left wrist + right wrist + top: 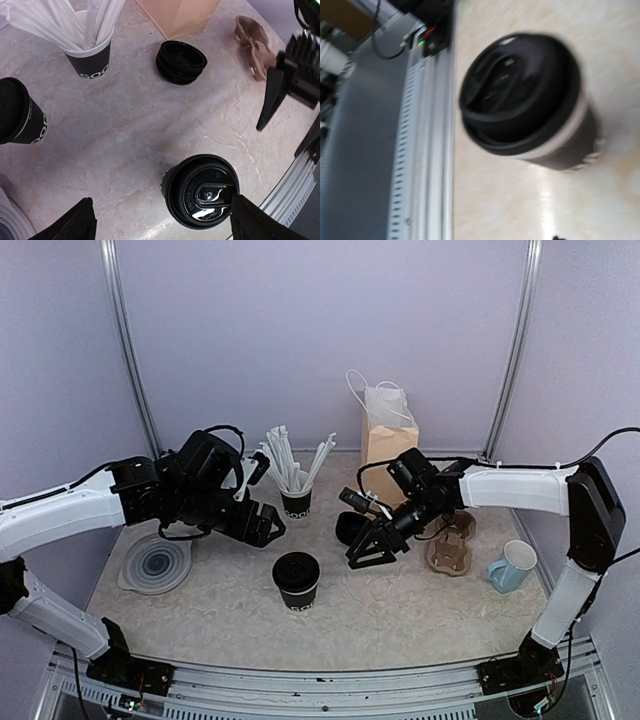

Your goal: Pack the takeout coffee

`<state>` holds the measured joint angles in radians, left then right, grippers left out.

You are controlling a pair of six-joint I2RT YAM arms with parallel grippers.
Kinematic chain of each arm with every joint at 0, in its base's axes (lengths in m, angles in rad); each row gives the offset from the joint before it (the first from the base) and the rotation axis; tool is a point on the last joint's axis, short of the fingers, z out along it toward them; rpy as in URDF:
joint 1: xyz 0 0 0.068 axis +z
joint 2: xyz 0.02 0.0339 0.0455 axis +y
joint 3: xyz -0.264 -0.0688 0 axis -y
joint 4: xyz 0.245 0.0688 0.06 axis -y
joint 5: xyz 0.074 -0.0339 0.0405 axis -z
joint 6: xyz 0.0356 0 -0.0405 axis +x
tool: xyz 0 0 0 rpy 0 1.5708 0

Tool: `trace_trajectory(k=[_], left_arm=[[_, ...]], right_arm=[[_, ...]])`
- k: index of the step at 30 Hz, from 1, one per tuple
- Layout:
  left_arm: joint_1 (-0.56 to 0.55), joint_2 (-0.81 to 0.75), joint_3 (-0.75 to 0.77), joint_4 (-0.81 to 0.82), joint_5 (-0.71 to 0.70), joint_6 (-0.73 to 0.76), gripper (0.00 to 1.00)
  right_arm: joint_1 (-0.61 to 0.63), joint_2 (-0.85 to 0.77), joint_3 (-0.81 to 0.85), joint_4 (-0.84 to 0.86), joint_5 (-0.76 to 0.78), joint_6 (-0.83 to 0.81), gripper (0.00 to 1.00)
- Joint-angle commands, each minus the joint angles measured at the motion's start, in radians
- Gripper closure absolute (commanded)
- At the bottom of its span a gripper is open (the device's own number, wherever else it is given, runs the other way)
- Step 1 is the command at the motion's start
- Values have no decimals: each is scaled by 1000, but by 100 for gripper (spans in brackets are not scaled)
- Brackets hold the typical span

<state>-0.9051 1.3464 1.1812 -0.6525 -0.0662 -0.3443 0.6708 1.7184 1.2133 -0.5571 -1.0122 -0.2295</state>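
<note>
Black paper takeout coffee, glossy round lid, upright; left pincer spread wide and right pincer part open, both empty.

takeout coffee: matt black paper wall, glossy plastic lid. table: smooth marbled finish. cup carrier: rough pulp.

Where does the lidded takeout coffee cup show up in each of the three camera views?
Top external: the takeout coffee stands front and centre on the table, between the two arms.
Left wrist: lower right of centre, seen from above, lid facing the camera.
Right wrist: blurred, filling the centre right.
Shared landmark: the metal rail along the table's near edge, at lower right in the left wrist view and left in the right wrist view.
</note>
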Motion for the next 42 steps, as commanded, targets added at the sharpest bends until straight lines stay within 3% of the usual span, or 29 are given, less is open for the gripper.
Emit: trace_trajectory(k=[1,6,16,27,37,42], left_arm=[[32,-1,-149,228,107,-212,13],[34,-39,-301,363,181,-316,15],[34,-13,-355,447,205,-346,18],[34,41,-404,469,276,-359,39],[24,61,-451,495,285,-382,45],[17,79,-480,515,296,-388,49]], right_arm=[[54,52,1,45,-74,79,40],[72,129,43,21,-91,84,40],[89,234,132,-32,-131,82,42],[95,326,230,-62,-139,106,48],[110,401,296,-90,-201,125,51],[113,446,311,-84,-146,169,55]])
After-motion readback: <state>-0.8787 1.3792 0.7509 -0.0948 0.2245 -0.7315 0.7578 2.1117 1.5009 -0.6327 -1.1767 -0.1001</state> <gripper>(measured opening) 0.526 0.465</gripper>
